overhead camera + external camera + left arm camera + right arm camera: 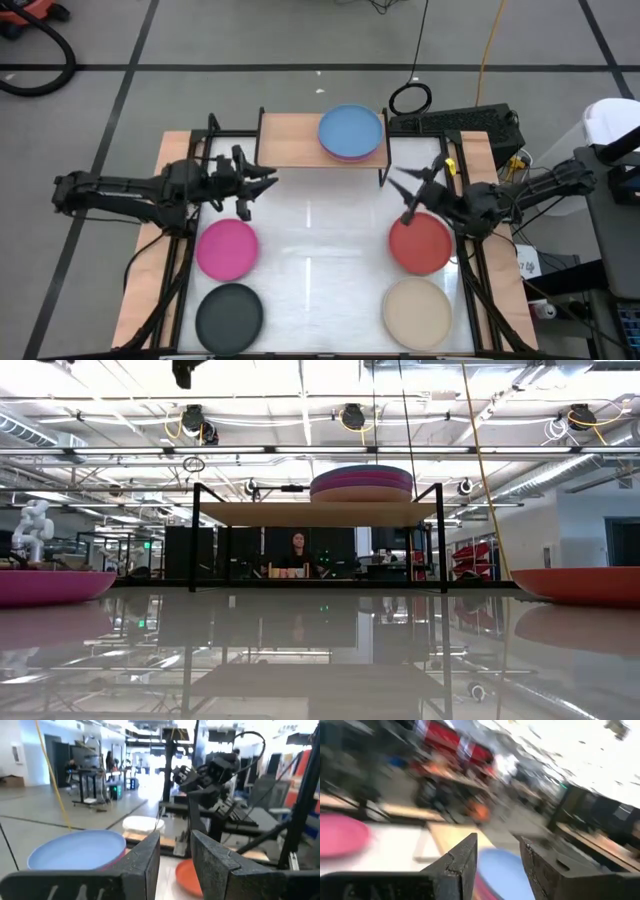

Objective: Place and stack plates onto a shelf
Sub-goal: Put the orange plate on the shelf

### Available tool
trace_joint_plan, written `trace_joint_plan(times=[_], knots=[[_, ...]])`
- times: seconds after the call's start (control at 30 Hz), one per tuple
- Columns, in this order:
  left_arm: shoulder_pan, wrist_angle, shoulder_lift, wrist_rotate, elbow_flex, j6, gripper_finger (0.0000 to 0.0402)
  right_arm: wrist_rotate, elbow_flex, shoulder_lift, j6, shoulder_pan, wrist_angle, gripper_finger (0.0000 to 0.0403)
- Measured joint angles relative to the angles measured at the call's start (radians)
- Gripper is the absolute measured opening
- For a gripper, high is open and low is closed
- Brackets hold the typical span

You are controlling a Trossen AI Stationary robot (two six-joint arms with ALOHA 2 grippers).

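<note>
A stack of plates with a blue one on top rests on the right half of the light-wood shelf; the low view shows the stack as several layers. Flat on the white table lie a magenta plate, a black plate, a red plate and a beige plate. My left gripper hovers open and empty near the shelf's left front, beyond the magenta plate. My right gripper hovers open and empty over the red plate's far left rim. The blue plate also shows in the left wrist view.
Black shelf legs stand near the right gripper. Black frame bars run along the table's left and right sides. A keyboard lies to the right of the shelf. White table surface lies bare between the two plate columns. A person sits far behind.
</note>
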State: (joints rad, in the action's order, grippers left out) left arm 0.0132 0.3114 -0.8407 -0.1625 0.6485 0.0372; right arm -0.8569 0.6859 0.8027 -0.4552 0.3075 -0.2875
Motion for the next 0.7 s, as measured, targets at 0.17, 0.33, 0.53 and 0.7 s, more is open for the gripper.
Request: trace_joint_plan(times=[0.17, 0.33, 0.53, 0.7], knots=[[0.000, 0.012, -0.011, -0.007, -0.020, -0.037, 0.0115, -0.057, 0.193, 0.083, 0.136, -0.018, 0.344, 0.0132], [0.024, 0.025, -0.012, -0.018, -0.020, -0.072, 0.0115, 0.135, 0.414, 0.215, 0.280, -0.080, 0.653, 0.0132], [0.034, 0.015, -0.012, -0.016, -0.020, -0.075, 0.0115, 0.404, 0.553, 0.379, 0.377, -0.153, 0.943, 0.0132], [0.019, 0.009, -0.012, 0.005, -0.019, -0.024, 0.0115, 0.596, 0.511, 0.469, 0.579, -0.162, 1.130, 0.0132]])
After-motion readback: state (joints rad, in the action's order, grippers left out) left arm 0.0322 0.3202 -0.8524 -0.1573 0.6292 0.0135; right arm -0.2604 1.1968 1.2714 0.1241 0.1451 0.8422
